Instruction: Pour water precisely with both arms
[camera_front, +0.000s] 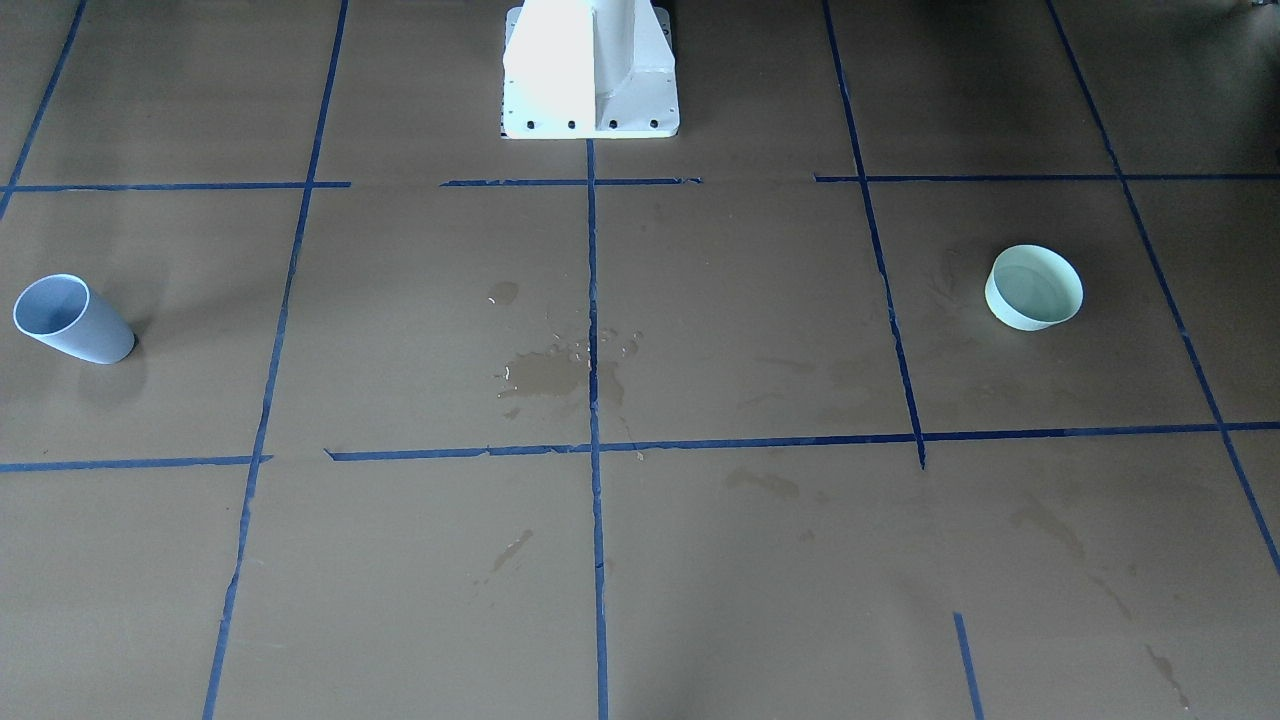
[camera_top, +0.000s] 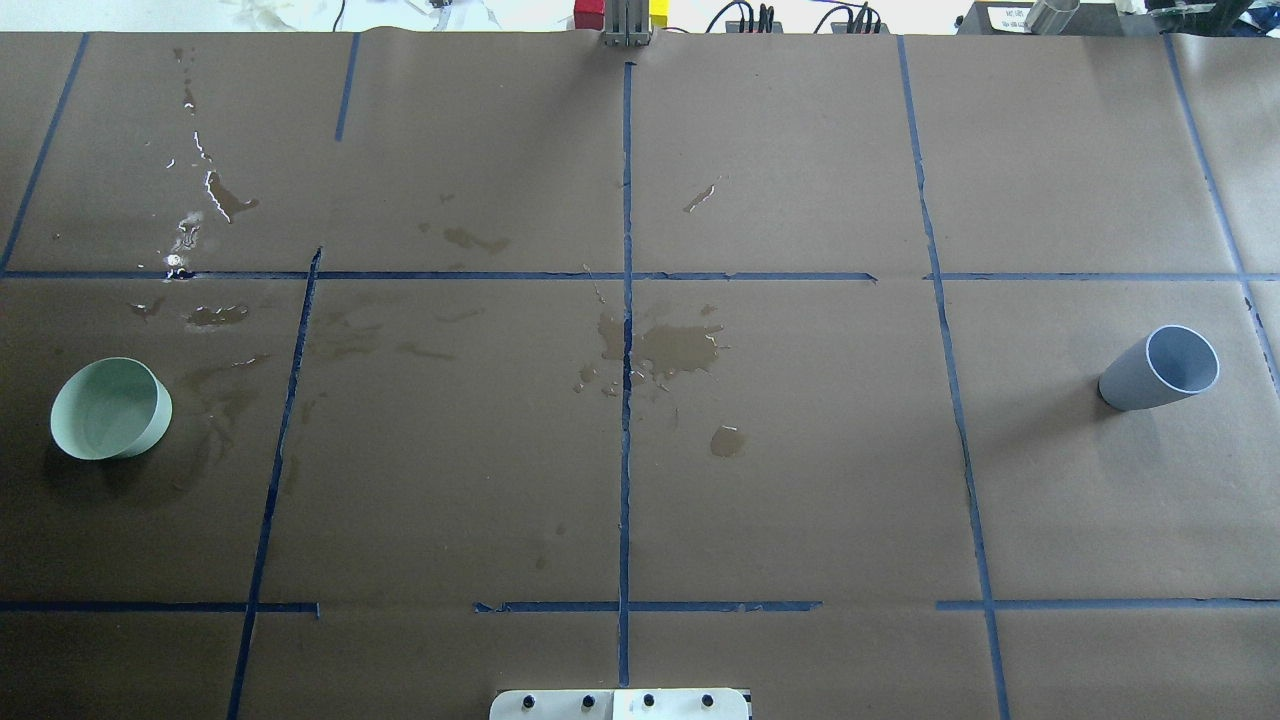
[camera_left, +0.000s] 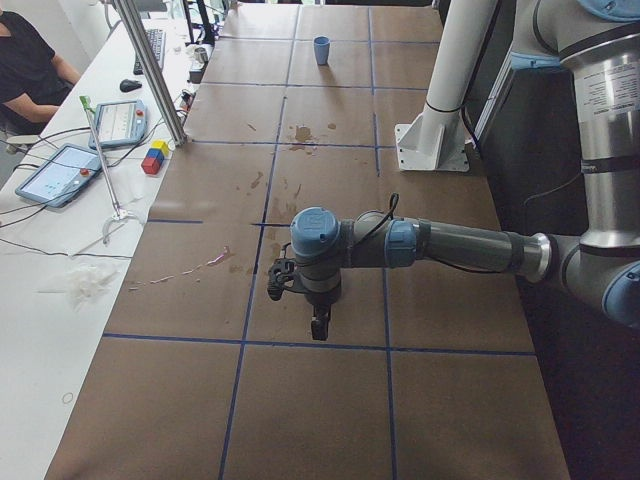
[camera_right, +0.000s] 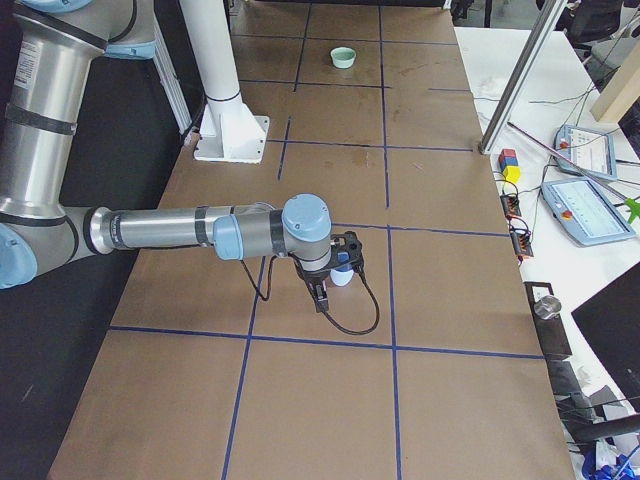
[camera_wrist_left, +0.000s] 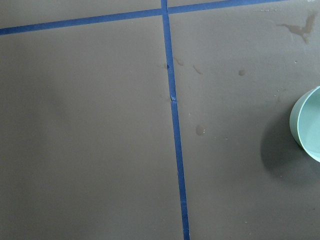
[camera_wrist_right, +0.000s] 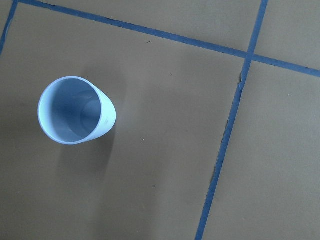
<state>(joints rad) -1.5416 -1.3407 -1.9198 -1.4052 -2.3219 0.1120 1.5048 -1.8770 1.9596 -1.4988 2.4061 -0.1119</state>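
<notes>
Water (camera_front: 548, 372): glossy puddle on tabletop (camera_front: 400, 600), just in front of the pedestal (camera_front: 590, 70) | blue cup (camera_front: 75, 320) well off the pedestal to robot's right, green bowl (camera_front: 1035, 288) well off to its left, likely one vessel per gripper | left gripper (camera_left: 319, 328) and right gripper (camera_right: 322, 298) hover; cannot tell whether fingers are spread or pressed together.

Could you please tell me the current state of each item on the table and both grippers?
Blue-grey cup: upright, ungrasped, contents unclear.
Mint-green bowl: upright, ungrasped, contents unclear.
Water: spilled in puddles between cup and bowl.
Left gripper: raised, holding nothing; jaws cannot be judged.
Right gripper: raised near the cup, holding nothing; jaws cannot be judged.
</notes>
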